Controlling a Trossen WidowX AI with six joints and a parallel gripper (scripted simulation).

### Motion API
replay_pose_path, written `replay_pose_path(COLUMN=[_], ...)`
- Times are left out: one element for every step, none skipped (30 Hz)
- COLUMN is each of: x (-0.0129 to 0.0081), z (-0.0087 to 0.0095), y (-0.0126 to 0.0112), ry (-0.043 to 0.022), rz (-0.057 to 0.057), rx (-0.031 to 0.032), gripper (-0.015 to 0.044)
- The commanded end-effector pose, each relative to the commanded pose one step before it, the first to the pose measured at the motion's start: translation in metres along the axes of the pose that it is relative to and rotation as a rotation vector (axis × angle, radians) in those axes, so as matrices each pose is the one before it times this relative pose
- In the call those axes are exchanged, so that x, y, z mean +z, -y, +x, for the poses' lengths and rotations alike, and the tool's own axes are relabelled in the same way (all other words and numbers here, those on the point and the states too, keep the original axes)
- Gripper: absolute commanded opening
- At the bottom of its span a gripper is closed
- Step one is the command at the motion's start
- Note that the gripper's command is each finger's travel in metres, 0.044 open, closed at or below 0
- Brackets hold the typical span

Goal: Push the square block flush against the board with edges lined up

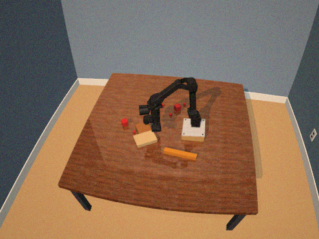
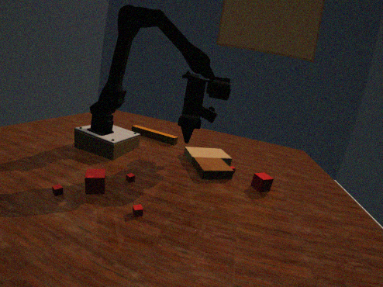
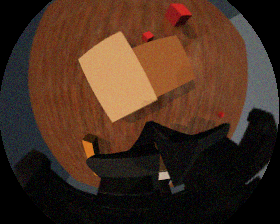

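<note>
A pale tan oblong slab (image 1: 145,139) (image 2: 207,153) (image 3: 119,75) lies flat on the table. A smaller, darker brown block (image 1: 142,128) (image 2: 213,165) (image 3: 165,66) lies flat against one of its sides, and one pair of their edges looks about even. A long orange bar (image 1: 180,154) (image 2: 154,133) lies apart from them, in front of the arm's base. My gripper (image 1: 155,128) (image 2: 188,138) (image 3: 149,123) is shut and empty. It points down and hangs a little above the table, beside the tan slab on the base side, touching neither piece.
The arm's grey base (image 1: 193,130) (image 2: 106,140) stands mid-table. Two larger red cubes (image 1: 124,122) (image 2: 262,181) (image 1: 177,107) (image 2: 94,179) and several tiny red cubes (image 2: 137,209) (image 2: 57,189) are scattered around; one tiny cube (image 1: 134,132) (image 3: 148,36) sits right by the brown block.
</note>
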State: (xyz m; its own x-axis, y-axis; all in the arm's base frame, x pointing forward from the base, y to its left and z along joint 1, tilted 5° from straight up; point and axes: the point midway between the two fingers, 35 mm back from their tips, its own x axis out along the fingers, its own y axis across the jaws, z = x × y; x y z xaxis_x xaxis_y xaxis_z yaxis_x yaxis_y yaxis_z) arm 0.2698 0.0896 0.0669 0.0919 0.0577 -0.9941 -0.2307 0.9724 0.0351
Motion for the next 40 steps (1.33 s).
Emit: replay_pose_path(x=[-0.01272, -0.00071, 0.00000, 0.00000, 0.00000, 0.00029, 0.00064, 0.00038, -0.00063, -0.00084, -0.00036, 0.00000, 0.00000, 0.00000, 0.00000, 0.00026, 0.00050, 0.00074, 0.00099, 0.00124, 0.00147, 0.00159, 0.00161, 0.00161, 0.00160, 0.00160, 0.00160, 0.00160, 0.00160, 0.00159, 0.00159, 0.00159, 0.00159, -0.00026, -0.00052, -0.00078, -0.00101, -0.00125, -0.00146, -0.00157], z=[0.00246, 0.00015, 0.00000, 0.00000, 0.00000, 0.00318, 0.00947, 0.01551, 0.01523, 0.00898, 0.00296, 0.00000, 0.00000, 0.00000, 0.00000, -0.00001, -0.00003, -0.00004, -0.00005, -0.00006, -0.00007, -0.00007, -0.00006, -0.00006, -0.00005, -0.00004, -0.00004, -0.00003, -0.00002, -0.00002, -0.00001, -0.00001, 0.00000, -0.00001, -0.00003, -0.00004, -0.00005, -0.00005, -0.00006, -0.00005], y=[-0.00640, -0.00045, 0.00000, 0.00000, 0.00000, -0.00003, -0.00007, 0.00004, 0.00004, 0.00002, 0.00001, 0.00000, 0.00000, 0.00000, 0.00000, 0.00000, 0.00000, 0.00000, 0.00000, 0.00000, 0.00000, 0.00000, 0.00000, 0.00000, 0.00000, 0.00000, 0.00000, 0.00000, 0.00000, 0.00000, 0.00000, 0.00000, 0.00000, -0.00001, -0.00001, -0.00002, -0.00003, -0.00003, -0.00004, -0.00004], ry=[-0.00020, -0.00009, 0.00000, 0.00000, 0.00000, -0.00011, -0.00028, 0.00007, -0.00001, -0.00004, -0.00002, 0.00000, 0.00000, 0.00000, 0.00000, 0.00002, 0.00004, 0.00005, 0.00007, 0.00009, 0.00011, 0.00011, 0.00012, 0.00012, 0.00012, 0.00012, 0.00012, 0.00012, 0.00011, 0.00011, 0.00011, 0.00011, 0.00011, -0.00002, -0.00004, -0.00006, -0.00007, -0.00009, -0.00010, -0.00011], rz=[-0.1018, -0.0056, 0.0000, 0.0000, 0.0000, 0.0000, 0.0001, 0.0000, 0.0000, 0.0000, 0.0000, 0.0000, 0.0000, 0.0000, 0.0000, 0.0000, 0.0000, 0.0000, 0.0000, 0.0000, 0.0000, 0.0000, 0.0000, 0.0000, 0.0000, 0.0000, 0.0000, 0.0000, 0.0000, 0.0000, 0.0000, 0.0000, 0.0000, 0.0000, 0.0000, 0.0000, 0.0000, 0.0000, 0.0000, 0.0000], rx=[-0.00543, 0.00008, 0.00000, 0.00000, 0.00000, 0.00009, 0.00024, -0.00009, -0.00009, -0.00005, -0.00002, 0.00000, 0.00000, 0.00000, 0.00000, 0.00000, 0.00000, 0.00000, 0.00000, 0.00000, 0.00000, 0.00000, 0.00000, 0.00000, 0.00000, 0.00000, 0.00000, 0.00000, 0.00000, 0.00000, 0.00000, 0.00000, 0.00000, 0.00000, 0.00000, 0.00000, 0.00000, 0.00000, 0.00000, 0.00000], gripper=[0.0000, 0.0000, 0.0000, 0.0000, 0.0000, 0.0000, 0.0000, 0.0000, 0.0000, 0.0000, 0.0000, 0.0000, 0.0000, 0.0000, 0.0000, 0.0000, 0.0000, 0.0000, 0.0000, 0.0000, 0.0000, 0.0000, 0.0000, 0.0000, 0.0000, 0.0000, 0.0000, 0.0000, 0.0000, 0.0000, 0.0000, 0.0000, 0.0000, 0.0000, 0.0000, 0.0000, 0.0000, 0.0000, 0.0000, 0.0000])
